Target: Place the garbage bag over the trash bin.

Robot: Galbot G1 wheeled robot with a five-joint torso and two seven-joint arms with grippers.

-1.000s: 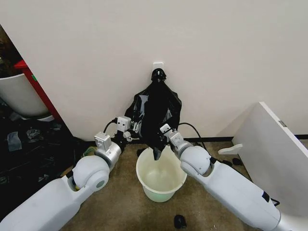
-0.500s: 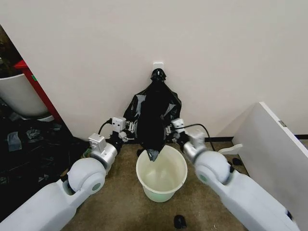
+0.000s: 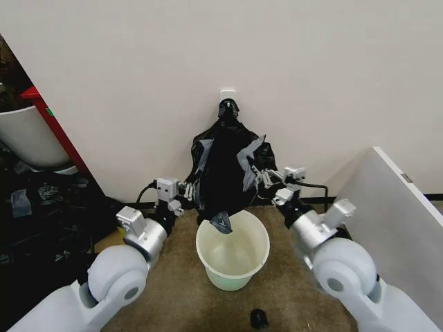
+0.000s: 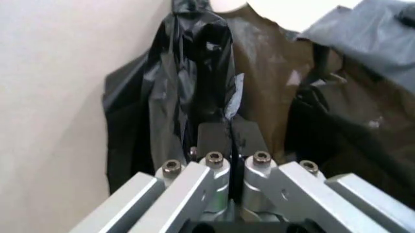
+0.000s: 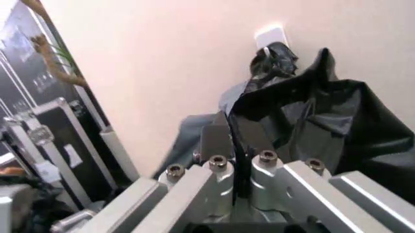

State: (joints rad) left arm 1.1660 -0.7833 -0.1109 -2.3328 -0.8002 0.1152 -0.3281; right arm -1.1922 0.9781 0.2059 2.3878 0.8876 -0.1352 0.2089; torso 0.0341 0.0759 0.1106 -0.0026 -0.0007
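The garbage bag (image 3: 225,173), glossy crinkled black plastic, hangs against the wall just above the trash bin (image 3: 232,280), a round cream-white bucket on the floor. The bag's lowest tip dangles over the bin's far rim. My left gripper (image 3: 188,190) is shut on the bag's left edge, and my right gripper (image 3: 261,176) is shut on its right edge, so the bag is stretched between them. The left wrist view shows the closed left gripper (image 4: 228,136) pinching black film (image 4: 194,58). In the right wrist view the right gripper (image 5: 233,131) clamps the bag's edge (image 5: 324,111).
A black bundle with a knot-like top (image 3: 227,108) hangs from a white wall hook behind the bag. A large white tub with red edging (image 3: 28,135) and dark clutter stand at the left. A white panel (image 3: 398,207) leans at the right. A small black object (image 3: 258,318) lies on the floor.
My right arm has swung out to the right, pulling the bag's right edge with it. The left gripper has drawn back to the left. The bag is spread wider.
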